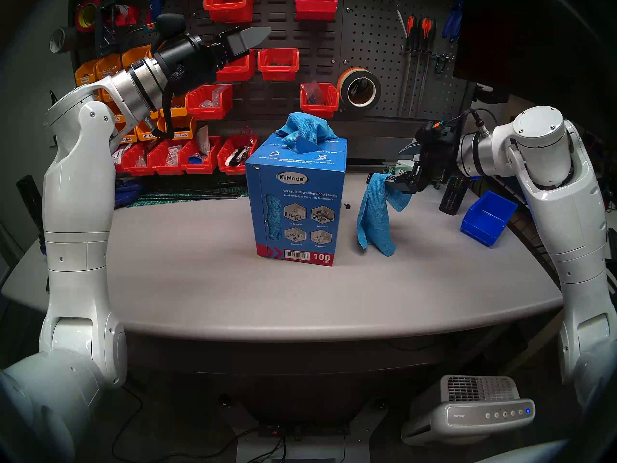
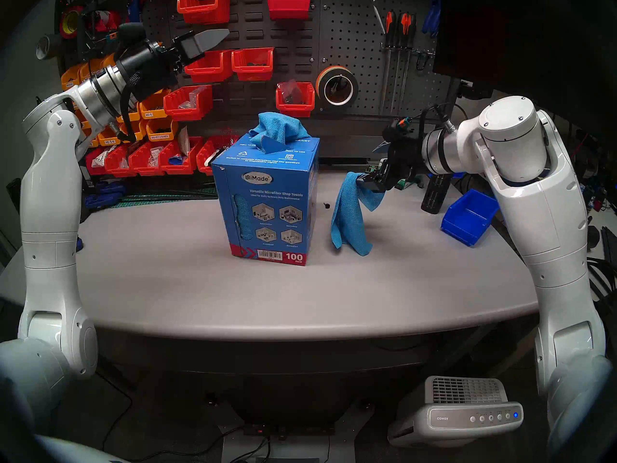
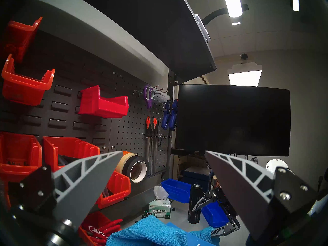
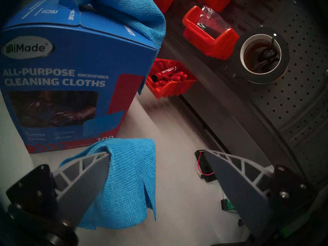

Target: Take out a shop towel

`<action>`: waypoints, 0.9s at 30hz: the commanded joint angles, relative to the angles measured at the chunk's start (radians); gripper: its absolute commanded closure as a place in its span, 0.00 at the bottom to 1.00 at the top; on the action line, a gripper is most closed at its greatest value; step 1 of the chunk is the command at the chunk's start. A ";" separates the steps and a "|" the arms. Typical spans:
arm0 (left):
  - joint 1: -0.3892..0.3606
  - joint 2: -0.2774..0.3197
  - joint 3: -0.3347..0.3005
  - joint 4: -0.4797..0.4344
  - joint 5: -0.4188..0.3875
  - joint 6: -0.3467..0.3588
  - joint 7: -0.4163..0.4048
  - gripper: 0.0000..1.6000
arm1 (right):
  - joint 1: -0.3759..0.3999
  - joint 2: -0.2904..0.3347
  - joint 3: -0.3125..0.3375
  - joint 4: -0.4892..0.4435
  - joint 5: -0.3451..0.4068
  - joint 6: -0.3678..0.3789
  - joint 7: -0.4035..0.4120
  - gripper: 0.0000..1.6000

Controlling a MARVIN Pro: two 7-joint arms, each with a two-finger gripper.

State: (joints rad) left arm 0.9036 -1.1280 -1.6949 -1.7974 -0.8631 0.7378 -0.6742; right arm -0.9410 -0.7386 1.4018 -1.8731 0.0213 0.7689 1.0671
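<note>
A bright blue shop towel (image 1: pixel 374 218) hangs to the right of the tall blue towel box (image 1: pixel 297 201), its lower end down at the grey table (image 1: pixel 200 285). In the right wrist view the shop towel (image 4: pixel 124 183) is draped over one finger (image 4: pixel 85 178) of my right gripper (image 4: pixel 157 152), whose jaws stand wide apart and open. Another blue towel (image 1: pixel 303 128) sticks out of the box top. My left gripper (image 1: pixel 263 34) is raised high at the left in front of the pegboard, open and empty (image 3: pixel 164 151).
Red and orange bins (image 1: pixel 207 101) and a tape roll (image 1: pixel 359 89) hang on the pegboard behind the box. A blue bin (image 1: pixel 487 218) and a black bottle (image 1: pixel 452 195) sit at the table's right. A tissue box (image 3: pixel 159 209) stands at the back.
</note>
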 commanded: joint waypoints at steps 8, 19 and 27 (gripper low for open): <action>-0.029 0.000 -0.015 -0.019 -0.010 -0.001 -0.007 0.00 | 0.118 0.185 -0.087 0.056 0.142 0.034 0.067 0.00; -0.049 -0.026 -0.030 -0.003 -0.021 0.000 0.022 0.00 | 0.167 0.129 -0.094 0.085 0.200 -0.027 0.028 0.00; -0.050 -0.032 -0.032 -0.006 -0.027 0.005 0.039 0.00 | 0.184 0.132 -0.108 0.104 0.210 -0.047 0.048 0.00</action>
State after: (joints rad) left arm 0.8931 -1.1545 -1.7123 -1.7936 -0.8762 0.7423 -0.6393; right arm -0.8158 -0.6116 1.2819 -1.7751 0.2234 0.7418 1.0841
